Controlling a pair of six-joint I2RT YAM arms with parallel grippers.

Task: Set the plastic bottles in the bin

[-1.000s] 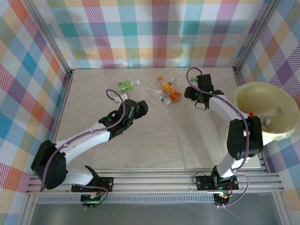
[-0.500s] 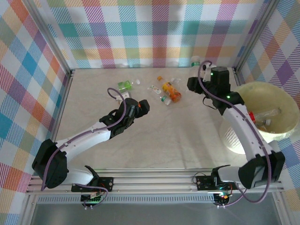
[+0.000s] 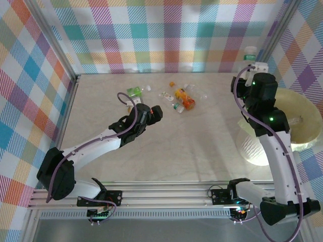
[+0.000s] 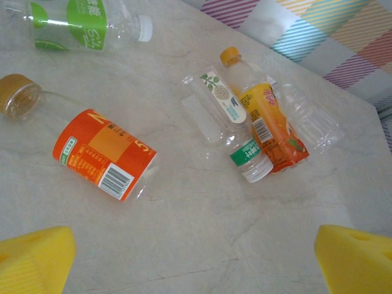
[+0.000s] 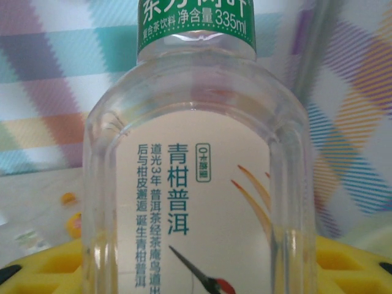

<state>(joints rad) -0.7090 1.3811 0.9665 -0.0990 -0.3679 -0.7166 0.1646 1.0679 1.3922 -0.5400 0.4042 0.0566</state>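
Bottle [image 5: 196, 153] (clear, green-banded) stands upright, crosswise in pinching right tool [image 5: 196, 269]; left tool [image 4: 196, 260] spread.

6 bottles [image 4: 104, 162] outside bin [image 3: 308, 108]: 5 on table [image 4: 184, 245], 1 bottle [image 5: 196, 184] held aloft. Bin contents too hidden to count. 1 bin, 2 arms [image 3: 96, 148].

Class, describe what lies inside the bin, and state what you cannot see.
Inside the bin, one clear bottle shows. The right arm covers part of the bin, so anything there is hidden.
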